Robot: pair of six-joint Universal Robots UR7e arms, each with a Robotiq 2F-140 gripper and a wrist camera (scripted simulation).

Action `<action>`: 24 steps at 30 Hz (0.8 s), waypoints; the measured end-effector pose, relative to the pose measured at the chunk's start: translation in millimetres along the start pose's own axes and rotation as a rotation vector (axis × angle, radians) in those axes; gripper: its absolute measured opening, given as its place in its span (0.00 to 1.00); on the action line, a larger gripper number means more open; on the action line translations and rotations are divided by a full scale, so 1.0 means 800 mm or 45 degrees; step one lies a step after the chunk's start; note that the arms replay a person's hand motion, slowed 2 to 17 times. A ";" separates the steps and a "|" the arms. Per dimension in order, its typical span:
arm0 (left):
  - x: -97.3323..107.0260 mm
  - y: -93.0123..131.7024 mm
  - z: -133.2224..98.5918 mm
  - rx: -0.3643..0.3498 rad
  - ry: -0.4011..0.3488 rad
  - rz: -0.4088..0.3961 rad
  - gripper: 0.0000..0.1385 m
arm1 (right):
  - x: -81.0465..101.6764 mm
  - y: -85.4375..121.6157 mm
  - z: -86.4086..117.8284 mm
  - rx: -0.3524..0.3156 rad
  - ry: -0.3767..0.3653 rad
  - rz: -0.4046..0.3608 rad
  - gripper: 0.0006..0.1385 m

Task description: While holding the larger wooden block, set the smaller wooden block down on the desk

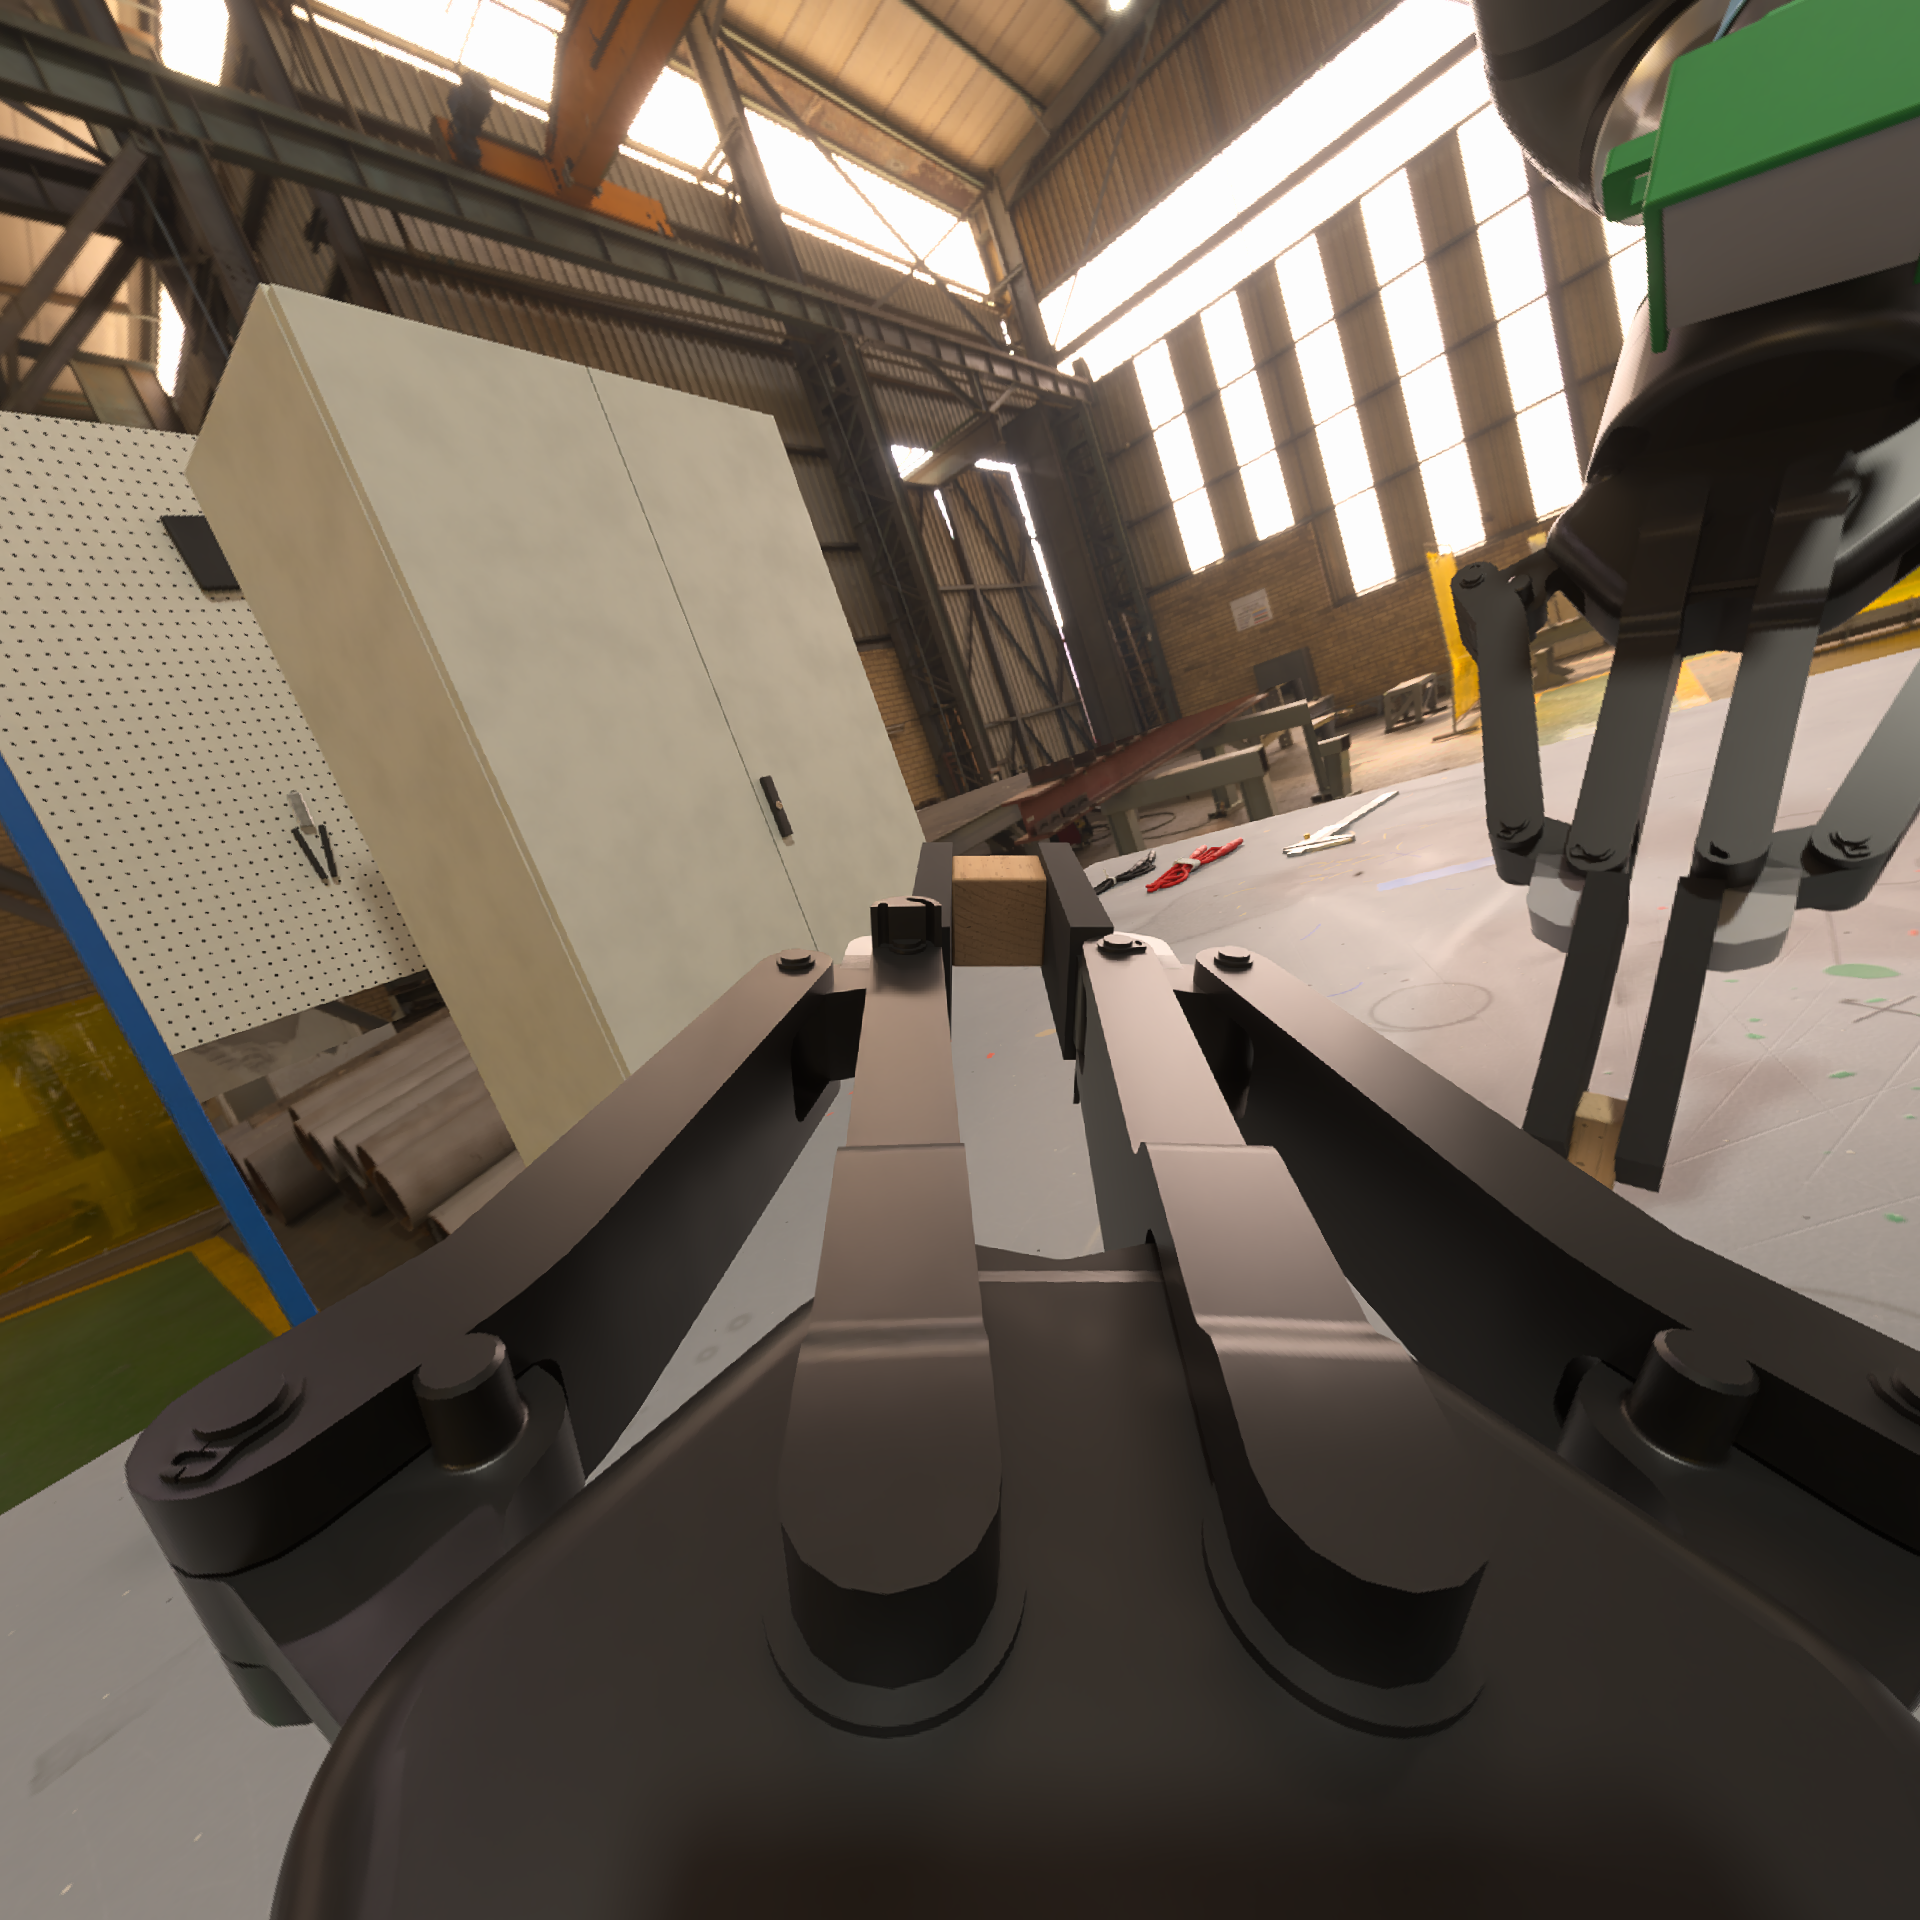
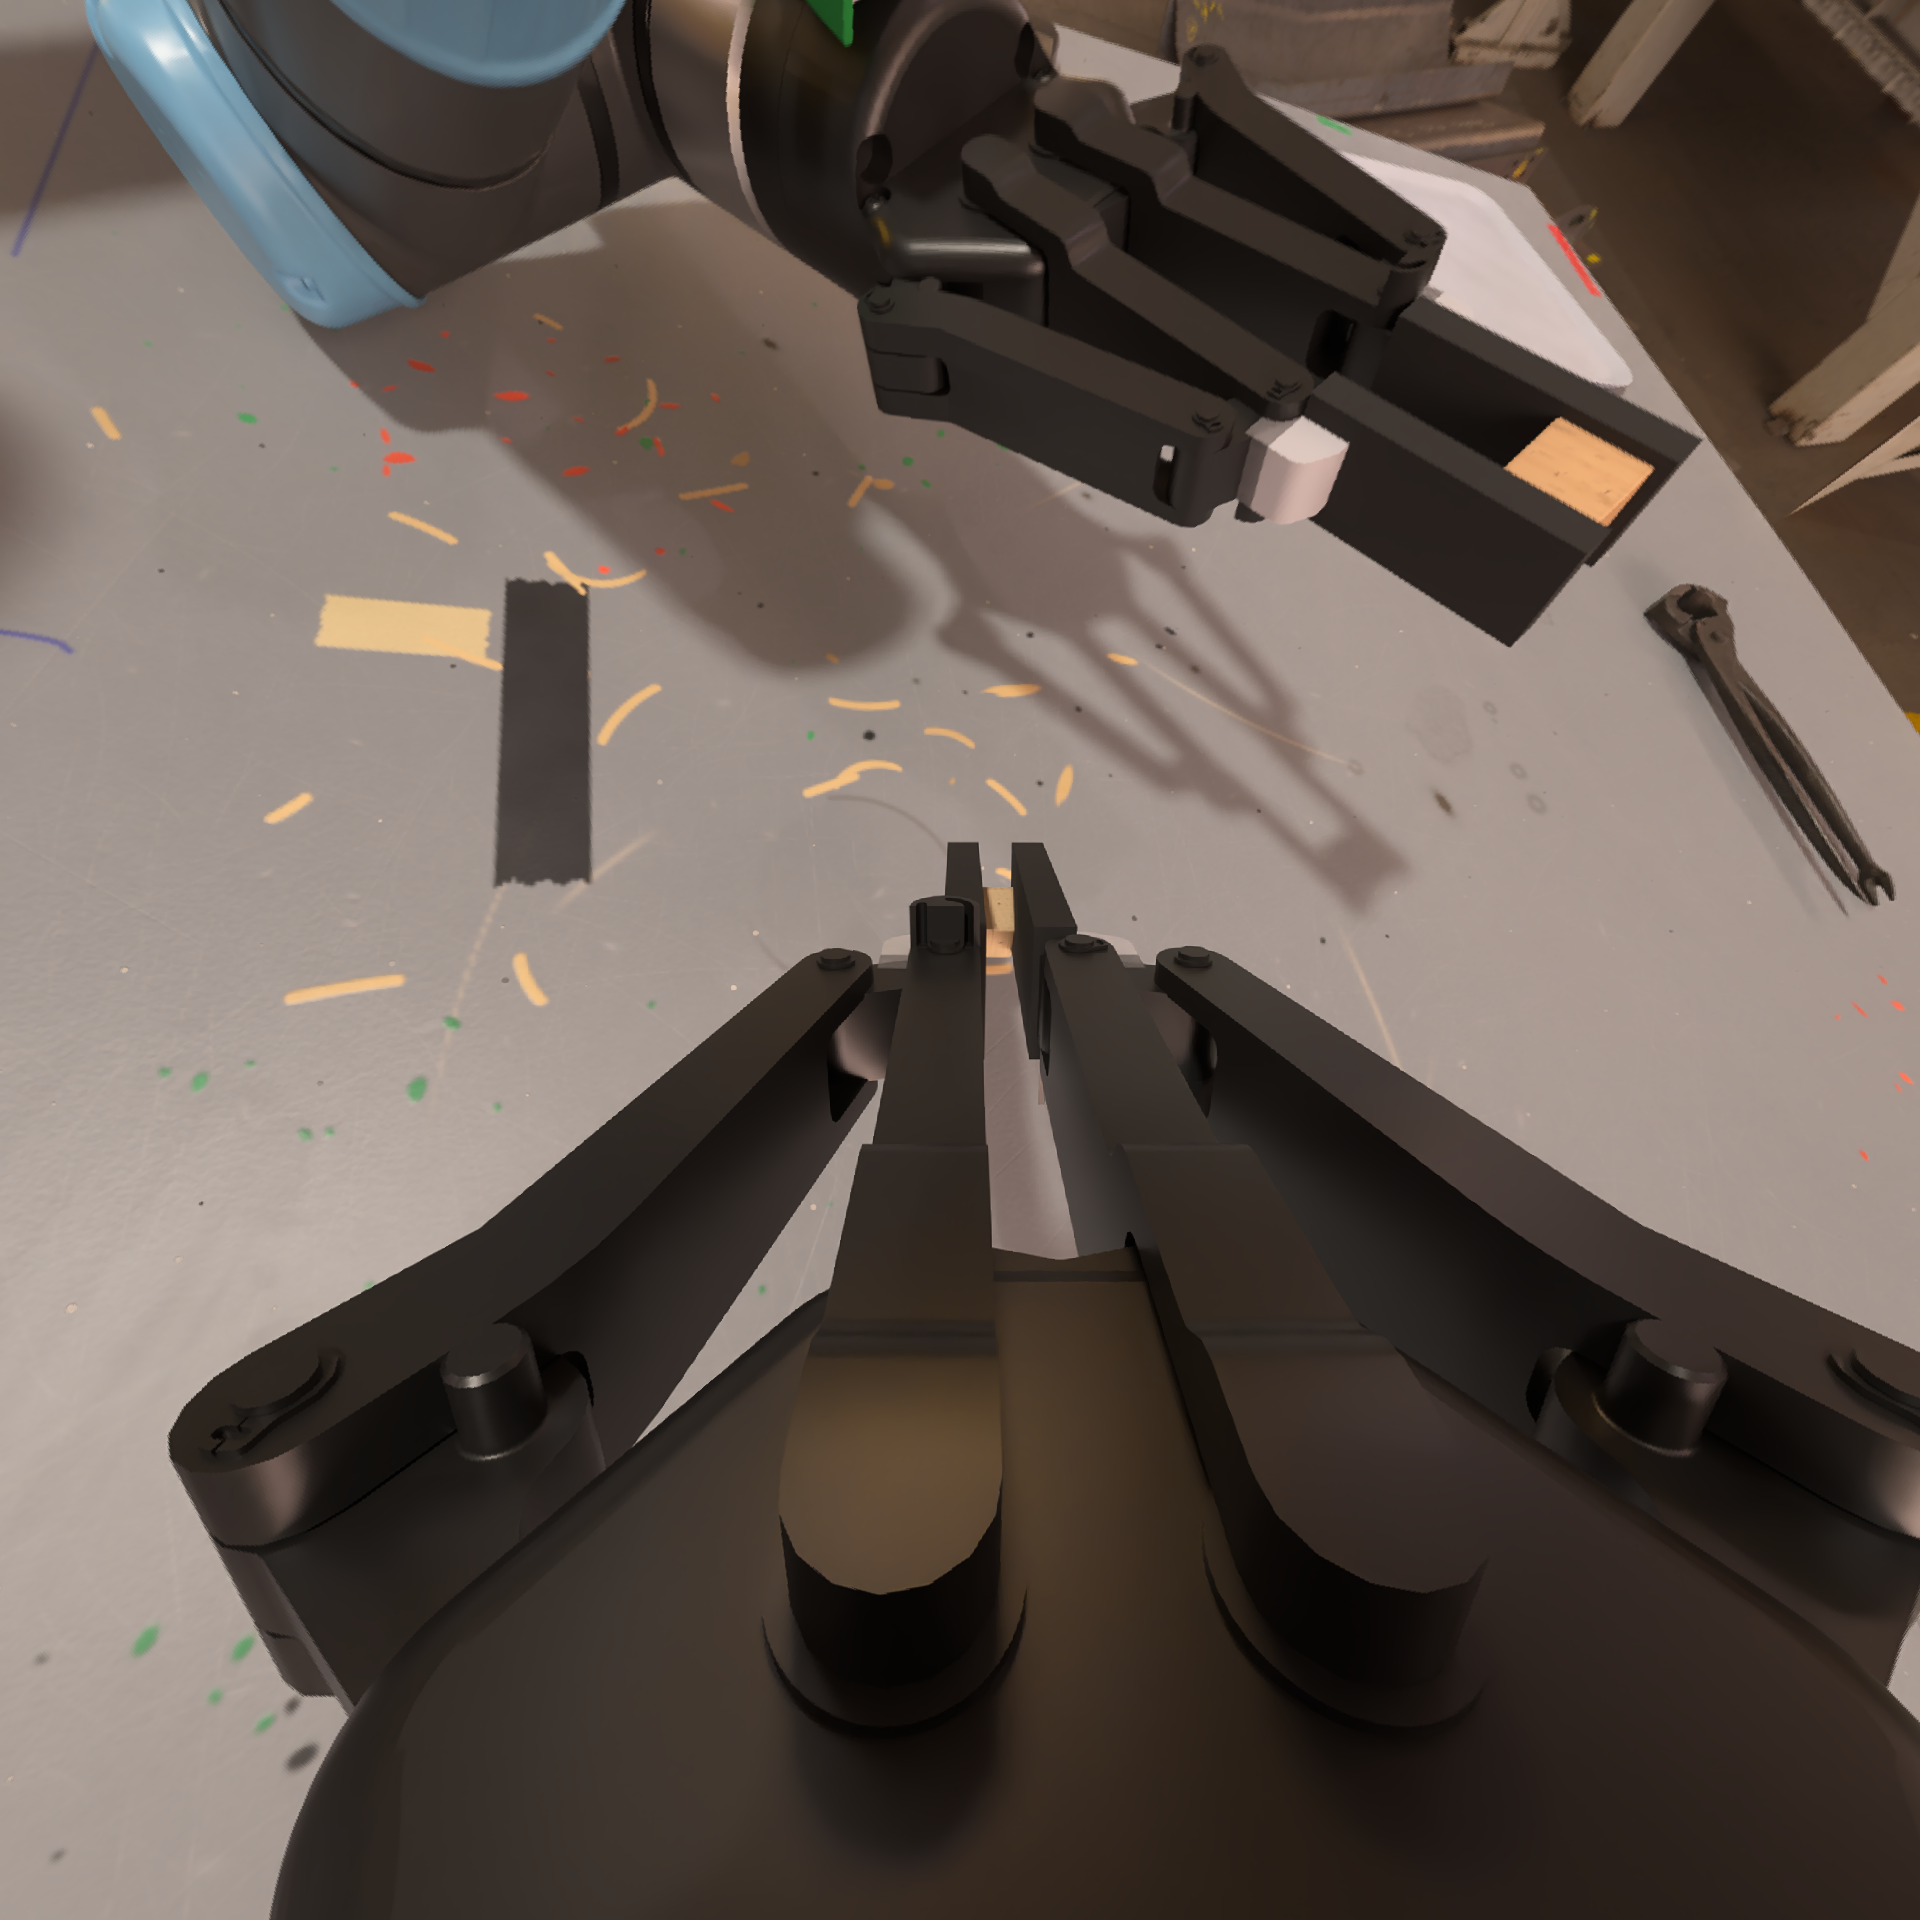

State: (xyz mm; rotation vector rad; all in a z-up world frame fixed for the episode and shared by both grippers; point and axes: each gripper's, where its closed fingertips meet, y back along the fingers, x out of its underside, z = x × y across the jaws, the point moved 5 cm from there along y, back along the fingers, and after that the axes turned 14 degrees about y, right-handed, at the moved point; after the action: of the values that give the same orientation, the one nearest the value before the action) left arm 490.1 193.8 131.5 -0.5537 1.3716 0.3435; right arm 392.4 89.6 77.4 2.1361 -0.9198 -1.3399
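My left gripper (image 1: 997, 883) is shut on the larger wooden block (image 1: 997, 914) and holds it in the air above the grey desk (image 1: 1351, 1039). It also shows at the top of the right wrist view (image 2: 1600, 530), with the block (image 2: 1579, 470) between its fingers. My right gripper (image 2: 995, 862) is shut on the smaller wooden block (image 2: 1000, 920), pointing down at the desk (image 2: 727, 1039). In the left wrist view the right gripper (image 1: 1600, 1158) holds that small block (image 1: 1595, 1127) low, at or just above the surface; I cannot tell whether it touches.
Black pincers (image 2: 1766, 748) lie at the desk's right edge. A black tape strip (image 2: 542, 732) and a tan one (image 2: 400, 629) mark the left. A white sheet (image 2: 1507, 270) lies at the far corner. A red cable (image 1: 1195, 864), a metal tool (image 1: 1335, 828) and a cream cabinet (image 1: 540, 675) stand beyond.
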 end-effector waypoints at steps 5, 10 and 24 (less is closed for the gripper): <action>0.000 0.000 -0.002 0.005 -0.007 0.002 0.16 | 0.004 -0.008 0.007 -0.015 0.012 0.030 0.06; 0.001 -0.001 -0.004 0.014 -0.017 0.010 0.16 | 0.009 -0.015 0.012 -0.028 0.026 0.069 0.06; 0.008 -0.004 -0.014 0.055 -0.072 0.057 0.16 | 0.014 -0.021 0.017 -0.016 0.049 0.102 0.06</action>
State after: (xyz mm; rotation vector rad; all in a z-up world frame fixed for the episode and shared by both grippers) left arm 483.6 184.4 124.4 -0.4749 1.3352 0.3628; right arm 388.8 92.0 53.4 2.0854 -0.9683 -1.2582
